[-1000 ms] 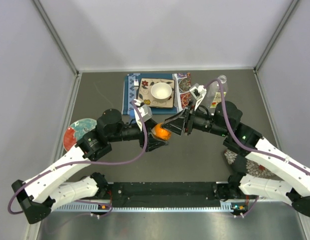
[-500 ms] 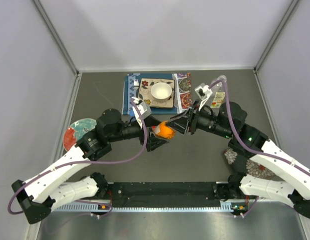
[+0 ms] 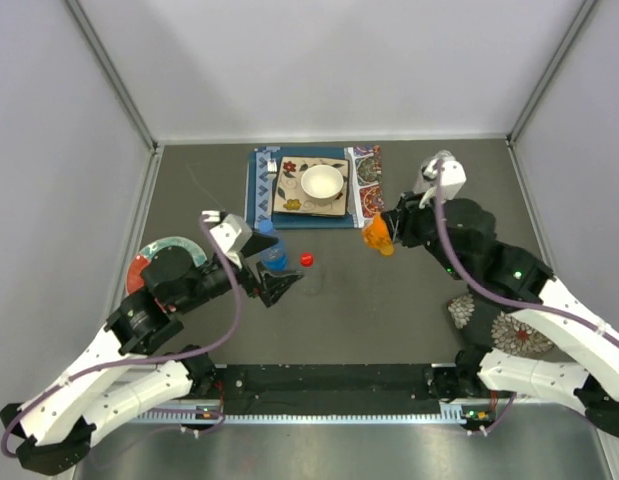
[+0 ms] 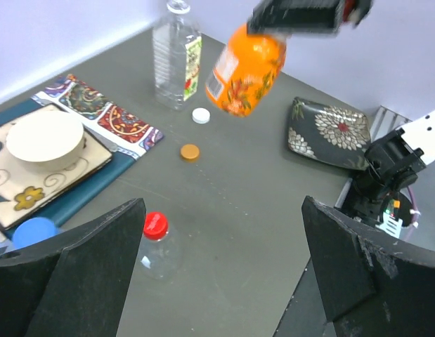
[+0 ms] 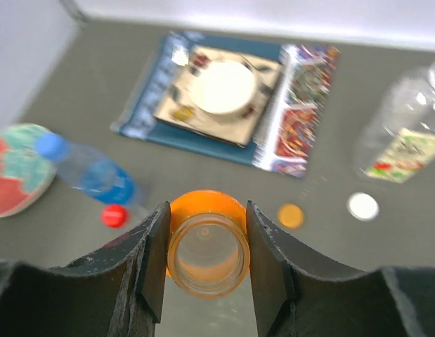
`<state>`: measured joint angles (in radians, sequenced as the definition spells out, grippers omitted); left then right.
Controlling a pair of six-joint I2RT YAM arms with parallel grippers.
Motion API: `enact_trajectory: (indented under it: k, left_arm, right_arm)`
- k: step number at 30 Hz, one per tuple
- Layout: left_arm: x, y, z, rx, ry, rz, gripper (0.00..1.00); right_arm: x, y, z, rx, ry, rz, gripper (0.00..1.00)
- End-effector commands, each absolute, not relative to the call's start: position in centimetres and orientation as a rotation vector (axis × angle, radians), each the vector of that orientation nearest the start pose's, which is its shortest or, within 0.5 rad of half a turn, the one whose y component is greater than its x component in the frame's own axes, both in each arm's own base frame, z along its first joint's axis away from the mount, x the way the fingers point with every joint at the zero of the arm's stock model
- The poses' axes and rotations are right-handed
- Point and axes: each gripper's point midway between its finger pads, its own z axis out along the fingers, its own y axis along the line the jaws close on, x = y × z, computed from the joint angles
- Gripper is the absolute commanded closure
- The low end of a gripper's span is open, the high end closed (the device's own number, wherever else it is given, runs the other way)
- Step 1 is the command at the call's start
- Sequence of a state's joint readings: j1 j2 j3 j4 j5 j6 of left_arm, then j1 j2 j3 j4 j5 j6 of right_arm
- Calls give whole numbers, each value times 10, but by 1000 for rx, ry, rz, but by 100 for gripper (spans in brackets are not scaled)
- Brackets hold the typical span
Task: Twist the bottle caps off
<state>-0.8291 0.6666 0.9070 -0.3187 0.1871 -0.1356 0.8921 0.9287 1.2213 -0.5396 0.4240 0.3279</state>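
My right gripper (image 5: 207, 233) is shut on the neck of an orange bottle (image 5: 206, 254), held above the table with its mouth bare. That bottle (image 3: 377, 237) hangs right of centre in the top view. A loose orange cap (image 5: 291, 215) and white cap (image 5: 362, 206) lie on the table beside a capless clear bottle (image 4: 176, 53). A red cap (image 4: 155, 224) sits on a small clear bottle (image 4: 159, 256). A blue cap (image 3: 266, 227) tops the standing blue bottle (image 3: 273, 254). My left gripper (image 3: 277, 285) stands open and holds nothing, near the red cap (image 3: 306, 259).
A white bowl (image 3: 322, 183) rests on stacked patterned mats (image 3: 261, 190) at the back. A red and teal plate (image 3: 154, 260) lies at the left under my left arm. A dark floral dish (image 3: 499, 325) sits at the right near the right arm.
My left gripper opened, let go of the orange bottle and drew back to the left. My right gripper carried the bottle right and toward the back, uncovering the blue bottle and red cap.
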Motion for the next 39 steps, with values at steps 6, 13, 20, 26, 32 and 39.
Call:
enact_trajectory:
  k: [6,13,20,26,32,39]
  left_arm:
    - [158,-215,318,670,1582,-840,2]
    - [156,-217,307,676,1607,-860,2]
    - [154,-217,300,677,1617,-869,2]
    - [154,-215,294,668,1627,-865,2]
    - [154,-215,293,666,1629,-865,2]
    - [156,-220,292,666,1637,-879,2]
  right_arm:
    - [279,162,212,-153,2055,50,100]
    - [297,164,156,-116,2147,7,100]
    - [316,168,128,-52,2182,37,100]
    - [317,166,104,-51,2222,-2,100]
    - [310,162,97,-33,2231,13,95]
    - [302,157,106,-23,2216,35,65]
